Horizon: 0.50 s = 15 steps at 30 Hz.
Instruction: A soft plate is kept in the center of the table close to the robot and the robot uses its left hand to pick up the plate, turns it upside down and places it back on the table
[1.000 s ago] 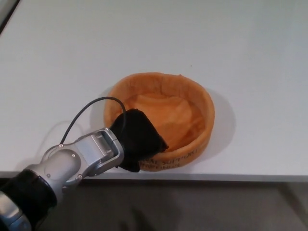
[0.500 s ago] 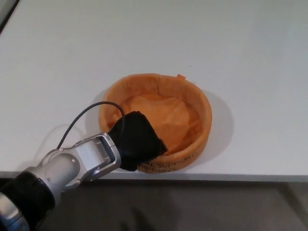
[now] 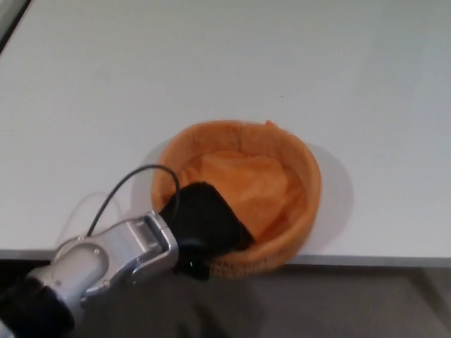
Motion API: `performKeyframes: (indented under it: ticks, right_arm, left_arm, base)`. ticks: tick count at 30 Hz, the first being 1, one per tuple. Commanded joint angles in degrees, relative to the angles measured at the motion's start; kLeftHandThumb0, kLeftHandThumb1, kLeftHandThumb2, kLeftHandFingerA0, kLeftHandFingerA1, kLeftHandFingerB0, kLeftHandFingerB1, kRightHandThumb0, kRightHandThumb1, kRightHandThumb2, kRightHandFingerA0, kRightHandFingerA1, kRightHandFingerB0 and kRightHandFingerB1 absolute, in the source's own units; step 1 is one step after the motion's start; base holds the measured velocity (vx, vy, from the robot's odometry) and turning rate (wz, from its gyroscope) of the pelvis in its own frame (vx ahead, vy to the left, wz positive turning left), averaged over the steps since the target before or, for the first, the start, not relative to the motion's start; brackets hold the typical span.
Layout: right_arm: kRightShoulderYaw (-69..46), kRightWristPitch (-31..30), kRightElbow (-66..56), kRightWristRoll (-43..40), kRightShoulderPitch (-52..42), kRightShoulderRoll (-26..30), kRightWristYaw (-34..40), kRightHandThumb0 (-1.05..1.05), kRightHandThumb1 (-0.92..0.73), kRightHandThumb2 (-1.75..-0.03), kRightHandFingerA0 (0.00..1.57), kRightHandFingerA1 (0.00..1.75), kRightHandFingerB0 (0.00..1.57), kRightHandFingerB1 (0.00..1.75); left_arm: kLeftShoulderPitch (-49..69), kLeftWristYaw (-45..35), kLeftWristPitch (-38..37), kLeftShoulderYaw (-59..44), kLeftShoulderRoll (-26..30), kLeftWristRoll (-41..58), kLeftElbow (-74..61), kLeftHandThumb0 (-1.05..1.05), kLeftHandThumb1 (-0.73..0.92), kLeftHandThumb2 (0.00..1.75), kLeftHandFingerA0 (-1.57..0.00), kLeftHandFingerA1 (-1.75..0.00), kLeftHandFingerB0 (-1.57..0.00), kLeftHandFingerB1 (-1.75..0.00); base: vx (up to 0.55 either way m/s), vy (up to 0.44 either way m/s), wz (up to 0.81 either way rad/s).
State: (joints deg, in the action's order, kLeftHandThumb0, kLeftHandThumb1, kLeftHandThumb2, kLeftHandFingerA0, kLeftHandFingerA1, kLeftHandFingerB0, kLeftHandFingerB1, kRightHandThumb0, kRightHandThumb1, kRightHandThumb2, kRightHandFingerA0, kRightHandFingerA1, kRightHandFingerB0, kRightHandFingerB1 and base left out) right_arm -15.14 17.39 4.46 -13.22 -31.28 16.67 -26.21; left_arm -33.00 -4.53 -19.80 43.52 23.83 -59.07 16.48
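Gripping the near rim of the orange plate [image 3: 239, 186] at lower centre, left hand [image 3: 208, 225] holds it, apparently ready for lifting off the table [image 3: 211, 63].

White table [image 3: 211, 63], bare and smooth, filling the view from nine through three o'clock. Below its near edge, at six o'clock, a dim grey-brown floor [image 3: 338, 303], perhaps carpet.
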Motion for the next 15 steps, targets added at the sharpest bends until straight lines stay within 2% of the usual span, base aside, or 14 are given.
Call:
performKeyframes:
  ticks: [1, 3, 6, 8, 14, 15]
  right_arm:
    - [-0.46, -0.27, 0.29, 0.72, -0.92, 0.70, 0.27, -0.73, -0.89, -0.67, 0.47, 0.41, 0.35, 0.32]
    - [-0.48, -0.23, 0.29, 0.53, -1.22, 0.59, 0.12, -0.72, -0.89, -0.67, 0.48, 0.42, 0.36, 0.32]
    - [-0.34, 0.09, 0.53, 0.51, -1.53, 0.43, -0.02, -0.73, -0.88, -0.67, 0.49, 0.43, 0.37, 0.32]
    - [-0.34, 0.42, 1.00, 0.29, -1.30, 0.34, -0.21, -0.73, -0.88, -0.68, 0.50, 0.42, 0.37, 0.32]
    - [-0.26, 0.77, 0.91, 1.24, -1.19, 0.33, 0.60, -0.73, -0.89, -0.68, 0.50, 0.41, 0.37, 0.32]
    - [-0.25, 0.32, 0.81, 0.91, -1.07, 0.37, 0.42, -0.73, -0.89, -0.68, 0.51, 0.43, 0.38, 0.32]
  left_arm:
    - [2.18, -4.67, -4.76, -0.83, 1.50, 4.95, -2.88, -0.44, 0.62, 0.60, -0.92, -1.75, -0.76, -1.69]
    - [3.56, -3.82, -5.90, -1.12, 1.58, 5.87, -4.12, -0.44, 0.61, 0.59, -0.94, -1.75, -0.76, -1.72]
    - [5.86, -10.00, -3.70, -2.79, 0.30, 11.54, -7.59, -0.42, 0.61, 0.59, -0.91, -1.75, -0.75, -1.70]
    - [7.57, -17.05, 1.05, -4.82, -2.62, 19.28, -10.55, -0.38, 0.60, 0.58, -0.91, -1.75, -0.74, -1.75]
    - [8.03, -21.76, 4.01, -8.09, -8.38, 29.98, -13.66, -0.35, 0.56, 0.60, -0.93, -1.75, -0.77, -1.75]
    - [7.84, -23.48, 6.35, -9.34, -10.35, 33.81, -15.07, -0.35, 0.54, 0.62, -0.96, -1.75, -0.80, -1.70]
  base:
    - [0.00, 0.000, 0.00]
    - [0.00, 0.000, 0.00]
    - [0.00, 0.000, 0.00]
    - [0.00, 0.000, 0.00]
    - [0.00, 0.000, 0.00]
    - [0.00, 0.000, 0.00]
